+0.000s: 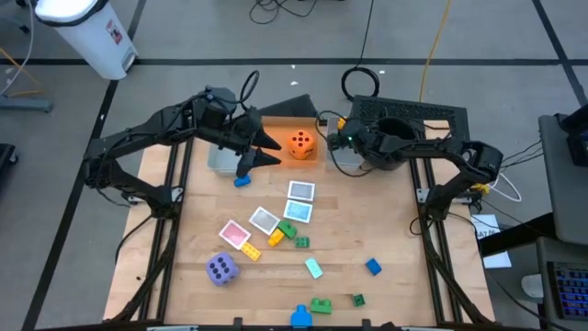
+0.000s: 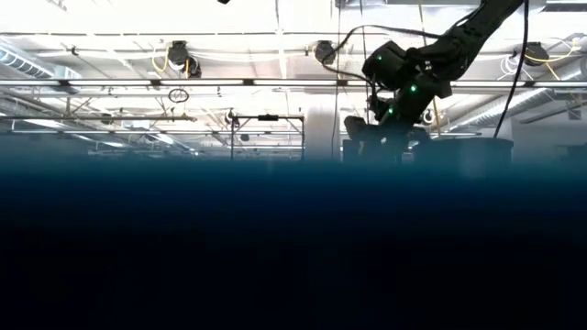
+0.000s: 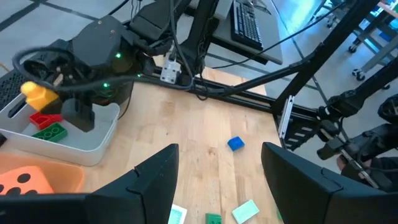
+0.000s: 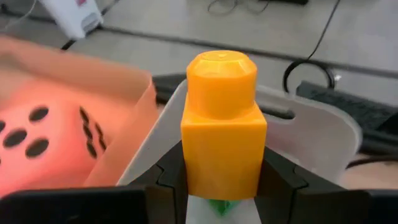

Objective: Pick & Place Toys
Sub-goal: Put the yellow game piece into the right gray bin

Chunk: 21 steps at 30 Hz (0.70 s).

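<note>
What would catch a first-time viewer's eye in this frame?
The yellow brick clamped in the right pincer fills the right wrist view, held over the grey bin, which already holds red and green bricks. Next to it, the orange die sits in the orange bin at the table's far edge. The left pincer hangs open just left of that die, and the purple die lies near the front left.

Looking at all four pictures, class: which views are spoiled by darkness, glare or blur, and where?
Low view: lower half nearly black, bright ceiling above. Right wrist view: the yellow brick between the fingers is sharp, the orange die and bin soft. High view: evenly lit, the purple die clear.
</note>
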### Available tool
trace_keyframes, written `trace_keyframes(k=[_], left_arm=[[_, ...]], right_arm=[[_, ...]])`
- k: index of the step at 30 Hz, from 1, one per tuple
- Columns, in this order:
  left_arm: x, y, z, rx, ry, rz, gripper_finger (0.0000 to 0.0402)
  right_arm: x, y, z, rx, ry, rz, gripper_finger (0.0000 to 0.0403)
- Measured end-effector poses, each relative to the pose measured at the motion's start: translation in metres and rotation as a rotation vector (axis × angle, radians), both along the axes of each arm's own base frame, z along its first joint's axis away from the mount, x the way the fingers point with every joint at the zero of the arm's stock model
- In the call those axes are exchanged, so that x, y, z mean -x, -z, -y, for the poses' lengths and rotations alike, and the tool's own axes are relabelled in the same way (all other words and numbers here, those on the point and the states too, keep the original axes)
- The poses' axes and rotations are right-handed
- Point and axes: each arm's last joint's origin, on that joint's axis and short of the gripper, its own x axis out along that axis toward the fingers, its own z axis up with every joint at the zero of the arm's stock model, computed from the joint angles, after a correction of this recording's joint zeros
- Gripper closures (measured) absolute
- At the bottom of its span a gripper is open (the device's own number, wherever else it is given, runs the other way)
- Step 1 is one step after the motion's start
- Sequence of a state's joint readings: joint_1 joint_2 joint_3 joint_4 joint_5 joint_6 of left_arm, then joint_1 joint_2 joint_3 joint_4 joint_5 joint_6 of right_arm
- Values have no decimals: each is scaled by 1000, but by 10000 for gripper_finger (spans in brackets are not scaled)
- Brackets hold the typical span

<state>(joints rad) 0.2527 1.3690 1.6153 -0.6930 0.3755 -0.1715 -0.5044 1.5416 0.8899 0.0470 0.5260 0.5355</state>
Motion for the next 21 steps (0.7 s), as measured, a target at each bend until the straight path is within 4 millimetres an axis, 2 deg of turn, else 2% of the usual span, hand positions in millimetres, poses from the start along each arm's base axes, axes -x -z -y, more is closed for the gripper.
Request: trace_keyframes(k=[9, 21], left_arm=[[-3, 1, -1, 7, -15, 0, 165], [-2, 1, -1, 8, -16, 0, 165]], right_arm=[[4, 2, 4, -40, -40, -22, 284], [3, 2, 5, -46, -100, -23, 246]])
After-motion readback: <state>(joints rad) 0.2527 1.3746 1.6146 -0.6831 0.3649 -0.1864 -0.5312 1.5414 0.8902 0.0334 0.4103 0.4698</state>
